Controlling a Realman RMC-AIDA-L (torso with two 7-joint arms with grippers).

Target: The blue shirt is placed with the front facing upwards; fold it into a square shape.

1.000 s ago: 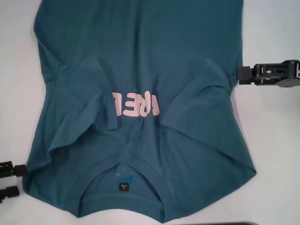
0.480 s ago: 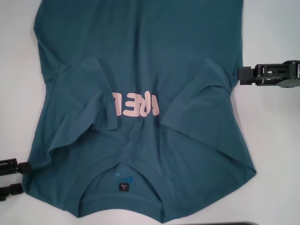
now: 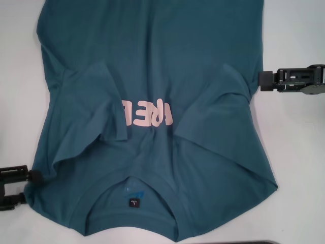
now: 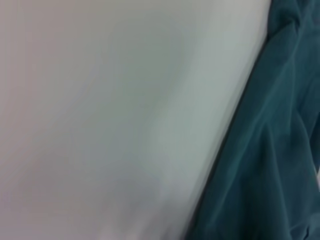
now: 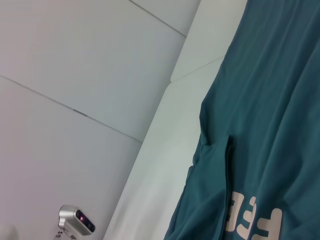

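Note:
The blue shirt (image 3: pixel 152 61) lies front up on the white table (image 3: pixel 297 152), its collar (image 3: pixel 101 219) and dark neck label (image 3: pixel 133 203) nearest me. Both sleeves are folded inward over the chest, partly covering the pink lettering (image 3: pixel 147 113). My left gripper (image 3: pixel 29 188) is open at the table's near left, with its fingers at the shirt's shoulder edge. The left wrist view shows that shirt edge (image 4: pixel 260 165) against bare table. My right gripper (image 3: pixel 265 80) hovers just off the shirt's right side edge, level with the folded sleeve. The right wrist view shows the shirt (image 5: pixel 270 125) from the side.
White table surface surrounds the shirt on both sides. A dark object (image 3: pixel 254 242) peeks in at the near edge. In the right wrist view, wall panels rise beyond the table, with a small camera-like device (image 5: pixel 75 220) low on them.
My left gripper has moved away from me and rightward, up to the shirt's shoulder edge. The right arm and the shirt have not moved.

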